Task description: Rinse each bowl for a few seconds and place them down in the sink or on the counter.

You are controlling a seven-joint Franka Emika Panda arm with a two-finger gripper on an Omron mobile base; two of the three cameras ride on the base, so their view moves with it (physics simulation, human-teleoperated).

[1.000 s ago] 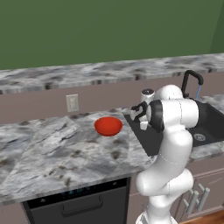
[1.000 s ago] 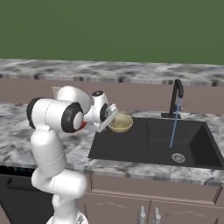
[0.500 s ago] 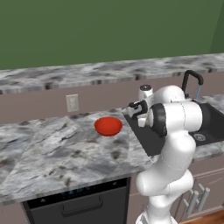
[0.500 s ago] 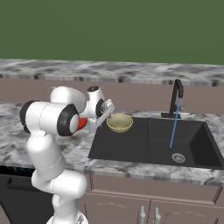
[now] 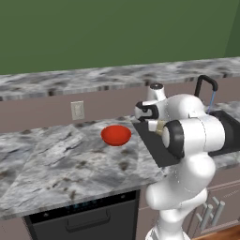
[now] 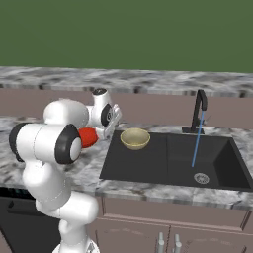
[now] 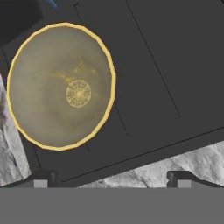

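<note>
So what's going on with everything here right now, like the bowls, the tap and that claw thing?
Tan bowl: upright, sitting in the sink's left end, nothing gripping it.
Red bowl: upright on the counter, left of the sink, untouched.
Faucet: running, a thin blue stream falls toward the drain.
Sink: holds the tan bowl.
Claw: open, empty, up and to the left of the tan bowl.

1. One bowl (image 6: 135,139) sits in the sink (image 6: 217,163), at its left end; the faucet (image 6: 198,110) stands behind
2. The other bowl (image 5: 116,135) rests on the counter (image 5: 56,159), left of the sink
</note>
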